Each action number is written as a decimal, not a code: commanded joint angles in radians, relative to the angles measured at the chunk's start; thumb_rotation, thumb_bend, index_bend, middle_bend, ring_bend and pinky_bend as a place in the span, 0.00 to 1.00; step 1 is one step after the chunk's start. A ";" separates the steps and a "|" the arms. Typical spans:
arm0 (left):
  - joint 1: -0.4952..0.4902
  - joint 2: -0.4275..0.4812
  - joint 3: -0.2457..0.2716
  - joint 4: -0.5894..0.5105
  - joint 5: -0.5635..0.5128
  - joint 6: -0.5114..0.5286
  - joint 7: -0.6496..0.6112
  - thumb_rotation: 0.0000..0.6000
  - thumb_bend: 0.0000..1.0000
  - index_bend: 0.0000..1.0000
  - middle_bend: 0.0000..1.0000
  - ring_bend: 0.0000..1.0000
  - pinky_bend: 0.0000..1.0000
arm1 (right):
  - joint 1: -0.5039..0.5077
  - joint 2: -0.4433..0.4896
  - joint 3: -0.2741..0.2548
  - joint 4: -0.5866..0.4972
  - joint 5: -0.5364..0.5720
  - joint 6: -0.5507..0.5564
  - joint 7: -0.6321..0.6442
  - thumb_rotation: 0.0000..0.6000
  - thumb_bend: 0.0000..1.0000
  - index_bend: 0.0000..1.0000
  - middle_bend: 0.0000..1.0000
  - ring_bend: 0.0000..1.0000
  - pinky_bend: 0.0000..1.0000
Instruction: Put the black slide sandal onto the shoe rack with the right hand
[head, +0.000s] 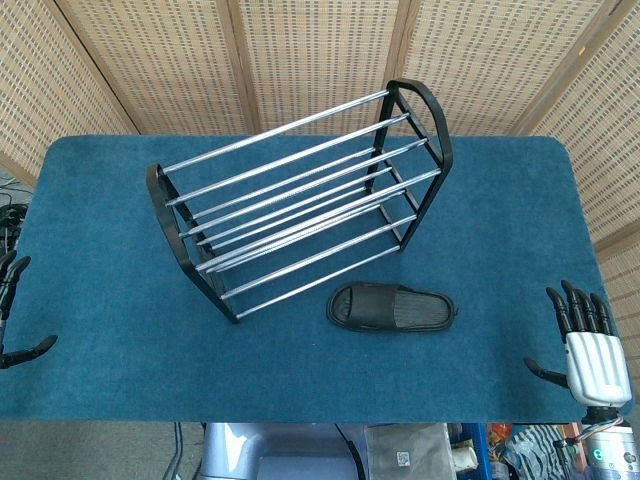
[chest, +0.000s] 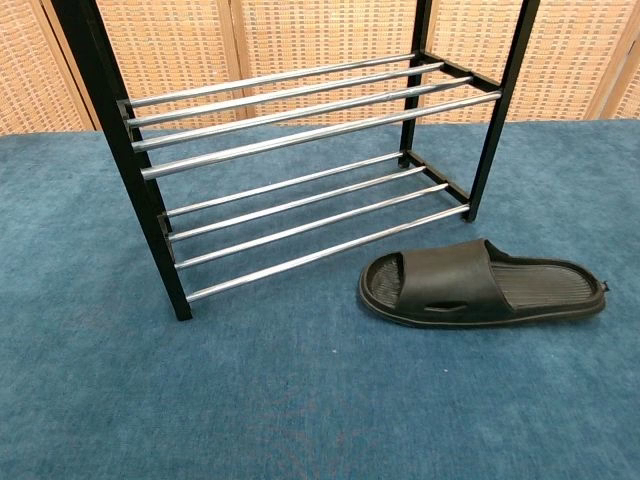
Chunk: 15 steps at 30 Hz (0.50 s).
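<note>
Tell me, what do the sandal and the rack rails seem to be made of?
The black slide sandal looks like moulded rubber or foam: matte, with a ribbed footbed. The shoe rack's silver rails look like polished or chromed metal tube, given the bright highlights. Its black end frames could be painted metal or plastic.

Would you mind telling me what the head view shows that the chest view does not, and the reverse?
Only the head view shows the right hand, open with fingers spread at the table's right edge, part of the left hand at the left edge, the whole blue table, and the rack's curved top ends. Only the chest view shows the sandal's side slot in its strap and the rack's two tiers seen level from the front. Both show the black slide sandal lying on the cloth just in front of the shoe rack, untouched.
</note>
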<state>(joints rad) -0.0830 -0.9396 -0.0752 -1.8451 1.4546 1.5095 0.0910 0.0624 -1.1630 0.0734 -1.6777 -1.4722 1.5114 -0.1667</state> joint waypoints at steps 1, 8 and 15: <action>0.001 0.001 0.000 -0.002 0.000 0.001 0.000 1.00 0.03 0.00 0.00 0.00 0.00 | 0.004 0.008 -0.008 -0.004 -0.002 -0.020 0.016 1.00 0.00 0.00 0.00 0.00 0.00; 0.004 0.004 -0.005 0.000 -0.006 0.008 -0.013 1.00 0.03 0.00 0.00 0.00 0.00 | 0.086 0.036 -0.037 0.010 -0.031 -0.197 0.190 1.00 0.00 0.00 0.00 0.00 0.00; -0.004 0.004 -0.011 0.003 -0.021 -0.005 -0.014 1.00 0.03 0.00 0.00 0.00 0.00 | 0.253 0.027 -0.016 0.062 -0.070 -0.429 0.430 1.00 0.00 0.00 0.00 0.00 0.00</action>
<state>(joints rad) -0.0854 -0.9357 -0.0850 -1.8427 1.4362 1.5062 0.0768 0.2286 -1.1308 0.0461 -1.6499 -1.5187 1.1871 0.1528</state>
